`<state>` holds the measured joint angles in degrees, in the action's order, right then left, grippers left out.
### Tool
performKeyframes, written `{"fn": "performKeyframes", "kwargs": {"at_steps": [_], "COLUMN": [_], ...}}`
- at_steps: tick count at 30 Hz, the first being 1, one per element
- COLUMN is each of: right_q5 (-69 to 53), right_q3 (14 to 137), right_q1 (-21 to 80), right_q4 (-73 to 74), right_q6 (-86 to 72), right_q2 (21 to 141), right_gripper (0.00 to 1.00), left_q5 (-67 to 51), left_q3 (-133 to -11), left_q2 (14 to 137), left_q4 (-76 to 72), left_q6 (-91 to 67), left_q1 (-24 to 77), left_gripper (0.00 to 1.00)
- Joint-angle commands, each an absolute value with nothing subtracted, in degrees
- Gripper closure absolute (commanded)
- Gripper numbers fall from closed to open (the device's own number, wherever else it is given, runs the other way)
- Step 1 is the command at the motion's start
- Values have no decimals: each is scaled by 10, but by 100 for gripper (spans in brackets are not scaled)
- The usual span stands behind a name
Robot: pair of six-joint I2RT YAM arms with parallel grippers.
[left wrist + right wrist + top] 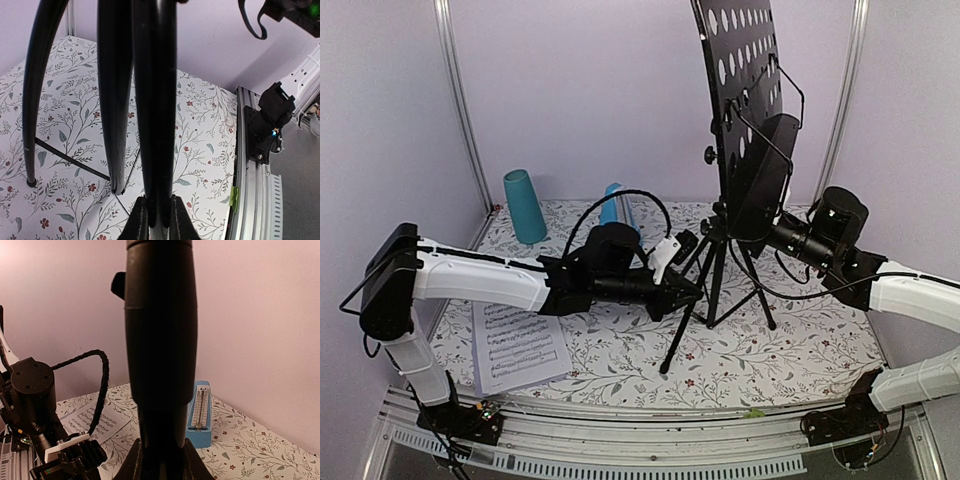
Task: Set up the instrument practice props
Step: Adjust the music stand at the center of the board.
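Floral tabletop, upright music stand: a leg tight in left tool, post tight in right tool.

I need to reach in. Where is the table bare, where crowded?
Bare: front right, between the music stand and the near rail; also between the sheet music and the stand's front leg. Crowded: centre, around the stand; teal cup and metronome at back left.
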<state>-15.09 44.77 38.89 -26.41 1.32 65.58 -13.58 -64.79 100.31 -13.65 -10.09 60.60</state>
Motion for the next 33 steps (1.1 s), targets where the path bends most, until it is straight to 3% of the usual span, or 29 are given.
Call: {"fn": "performKeyframes", "kwargs": {"at_steps": [1,33], "right_q5": [-143,-135], "right_q3": [456,438], "right_q1": [376,375], "right_q4": [-354,-339], "right_q6": [29,20], "right_q2": [603,528], "right_gripper": [100,100], "left_q5": [-121,-68], "left_q3": [-641,-678], "left_q2": [1002,1031], "left_q4": [-52,68], "left_q6": [-82,-58], "left_q1": [612,608], "left_gripper": [100,100]}}
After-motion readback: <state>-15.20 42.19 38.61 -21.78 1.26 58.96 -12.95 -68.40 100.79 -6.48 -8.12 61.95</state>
